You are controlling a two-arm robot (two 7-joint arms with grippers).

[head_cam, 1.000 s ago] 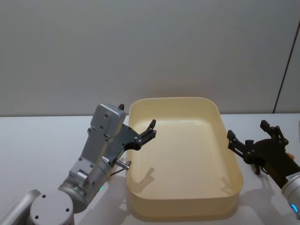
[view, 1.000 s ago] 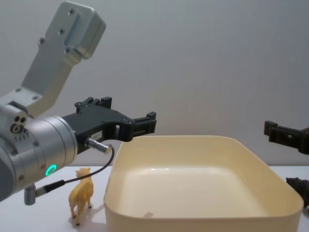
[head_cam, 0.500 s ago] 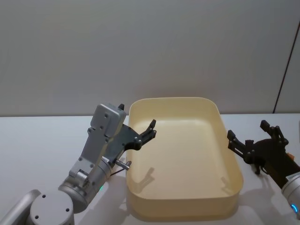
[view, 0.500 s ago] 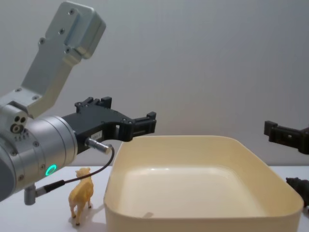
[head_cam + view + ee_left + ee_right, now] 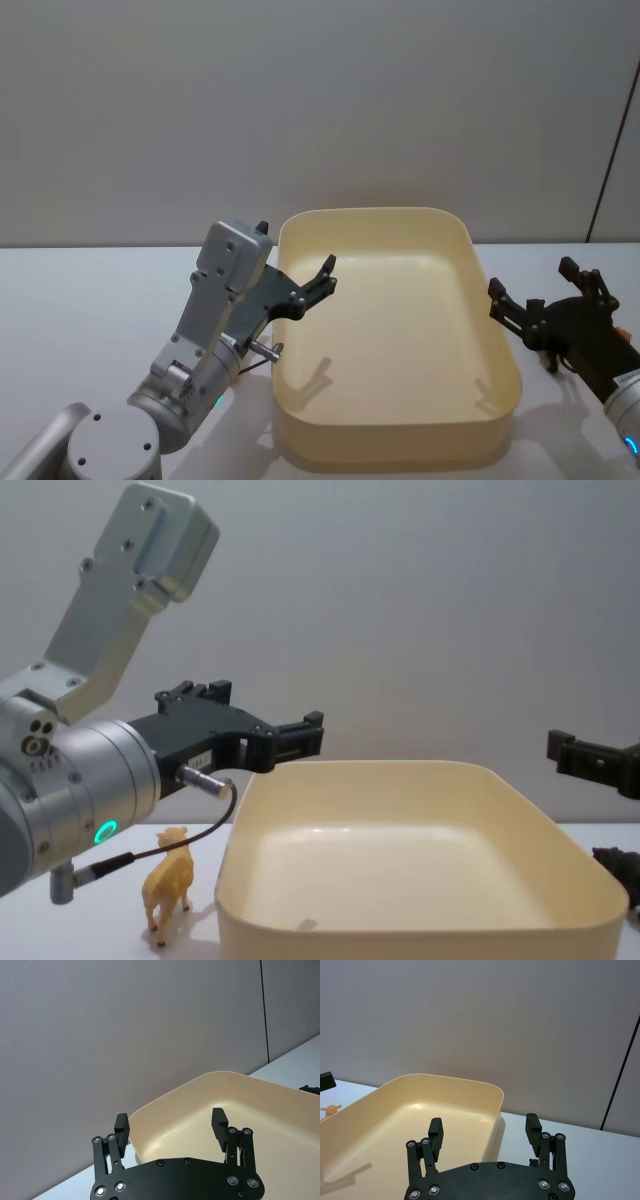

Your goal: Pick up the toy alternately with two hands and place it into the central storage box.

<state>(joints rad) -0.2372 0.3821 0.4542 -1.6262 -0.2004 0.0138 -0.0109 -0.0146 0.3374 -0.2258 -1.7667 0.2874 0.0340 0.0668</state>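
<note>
The cream-yellow central storage box [image 5: 380, 452] stands in the middle of the white table, holding nothing. A yellow animal toy [image 5: 170, 883] stands on the table just outside the box's left wall, under my left arm; it is also far off as the yellow toy [image 5: 329, 1109]. My left gripper [image 5: 320, 280] hovers open and empty over the box's left rim [image 5: 165, 1102], above the toy. My right gripper [image 5: 545, 298] hangs open and empty just outside the box's right wall. A dark toy [image 5: 618, 865] lies on the table below it.
A grey wall stands close behind the table. My bulky left arm [image 5: 70, 790], with its green ring light and cable, fills the near left. Bare white table [image 5: 90, 300] stretches to the left of the box and on the far right.
</note>
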